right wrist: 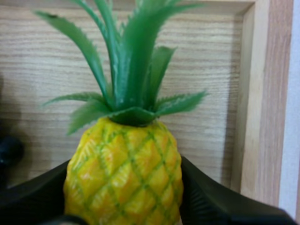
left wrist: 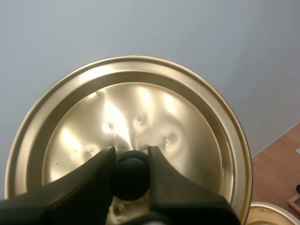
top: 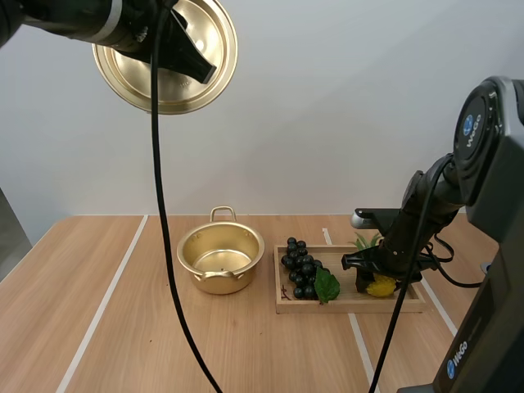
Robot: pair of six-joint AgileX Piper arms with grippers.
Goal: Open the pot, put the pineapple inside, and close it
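Open room: the bench is lying bare in front of the pot and off to its left, so there's loads of space on that side. The pot's mouth is sitting wide open, nothing hanging over it.

Edges: the wooden tray is sitting just right of the pot, close but not touching, with a raised rim running all the way round. The pineapple is lying at the tray's right end, with a strip of tray floor showing between it and the right rim.

Neighbours: the grapes are taking up the tray's left end, near the pineapple but apart from it.

Left arm: it's reaching in high from the upper left, well above the bench, holding the lid up nearly on edge, knob side facing back toward my bases.

Left jaws: they're clamping the lid's black knob from both sides, a tight pinch.

Right arm: it's reaching forward and bending down over the tray's right end, wrist pointing at the tray floor.

Right jaws: they're open astride both flanks of the pineapple, not yet gripping it. The fruit is lying down in the tray, green crown pointing at the far rim.

Pot: it's standing upright and empty, one handle at the back.
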